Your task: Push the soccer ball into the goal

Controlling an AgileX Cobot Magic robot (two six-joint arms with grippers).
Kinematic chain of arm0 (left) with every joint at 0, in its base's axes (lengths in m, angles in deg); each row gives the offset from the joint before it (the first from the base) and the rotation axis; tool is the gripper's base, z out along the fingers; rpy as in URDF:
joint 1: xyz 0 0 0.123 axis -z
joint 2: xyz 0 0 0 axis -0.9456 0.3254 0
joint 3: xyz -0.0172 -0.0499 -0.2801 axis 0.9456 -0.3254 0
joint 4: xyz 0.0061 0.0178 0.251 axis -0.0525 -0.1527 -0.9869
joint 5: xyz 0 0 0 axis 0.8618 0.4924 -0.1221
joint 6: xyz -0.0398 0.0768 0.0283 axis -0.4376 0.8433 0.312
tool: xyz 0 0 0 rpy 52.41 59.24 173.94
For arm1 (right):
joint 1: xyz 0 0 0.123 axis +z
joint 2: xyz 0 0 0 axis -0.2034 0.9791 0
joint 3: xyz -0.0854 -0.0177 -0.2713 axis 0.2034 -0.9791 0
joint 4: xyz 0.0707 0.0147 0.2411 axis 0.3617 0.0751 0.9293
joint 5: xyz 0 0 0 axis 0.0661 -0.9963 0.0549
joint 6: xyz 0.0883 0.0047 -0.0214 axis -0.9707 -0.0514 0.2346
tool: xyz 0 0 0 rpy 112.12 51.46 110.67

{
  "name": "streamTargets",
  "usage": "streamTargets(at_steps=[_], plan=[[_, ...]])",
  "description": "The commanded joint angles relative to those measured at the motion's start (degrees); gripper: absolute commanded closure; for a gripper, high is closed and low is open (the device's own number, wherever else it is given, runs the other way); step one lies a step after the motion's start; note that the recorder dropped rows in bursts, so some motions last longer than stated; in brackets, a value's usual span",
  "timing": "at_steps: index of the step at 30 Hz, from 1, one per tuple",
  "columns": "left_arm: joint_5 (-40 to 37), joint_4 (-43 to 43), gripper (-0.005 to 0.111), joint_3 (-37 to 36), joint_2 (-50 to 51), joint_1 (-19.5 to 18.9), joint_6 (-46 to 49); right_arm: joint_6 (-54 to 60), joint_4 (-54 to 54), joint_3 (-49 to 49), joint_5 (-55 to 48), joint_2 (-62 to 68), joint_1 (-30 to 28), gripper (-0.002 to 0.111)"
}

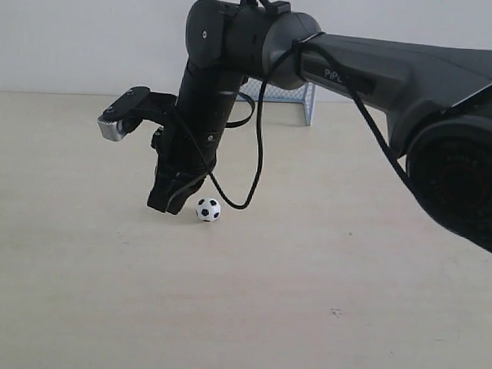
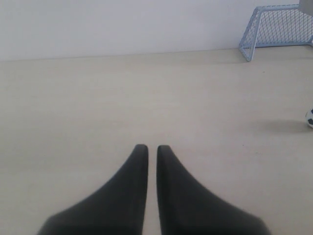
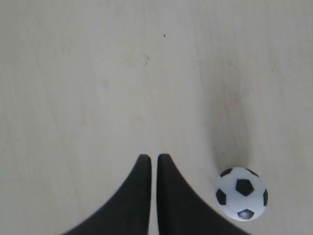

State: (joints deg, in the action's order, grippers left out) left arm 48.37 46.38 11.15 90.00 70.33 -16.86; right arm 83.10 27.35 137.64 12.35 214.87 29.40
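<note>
The soccer ball (image 1: 208,209), small and white with black patches, rests on the pale table. My right gripper (image 1: 165,205) reaches in from the right and points down just left of the ball, very close to it, fingers shut on nothing. In the right wrist view the ball (image 3: 241,193) lies right beside the shut gripper (image 3: 150,156). The goal (image 1: 308,104), pale blue frame with netting, stands at the back against the wall, partly hidden by the arm. The left wrist view shows my left gripper (image 2: 148,146) shut and empty, the goal (image 2: 279,27) far off and the ball (image 2: 310,117) at the frame edge.
The right arm's thick black links fill the upper right of the exterior view. A black cable (image 1: 256,169) loops down from it near the ball. A white wall (image 1: 89,30) bounds the table's far edge. The left arm does not show in the exterior view.
</note>
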Motion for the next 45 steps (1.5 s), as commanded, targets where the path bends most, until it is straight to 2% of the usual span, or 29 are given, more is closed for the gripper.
streamTargets(at_steps=[1,45], plan=[[0.7,0.4,0.100,0.2,-0.2,-0.3,-0.5,-0.3,-1.3,0.3,-0.2,0.0,0.0,0.108],[0.7,0.4,0.100,0.2,-0.2,-0.3,-0.5,-2.5,-4.7,0.2,-0.2,3.1,-0.1,0.108]])
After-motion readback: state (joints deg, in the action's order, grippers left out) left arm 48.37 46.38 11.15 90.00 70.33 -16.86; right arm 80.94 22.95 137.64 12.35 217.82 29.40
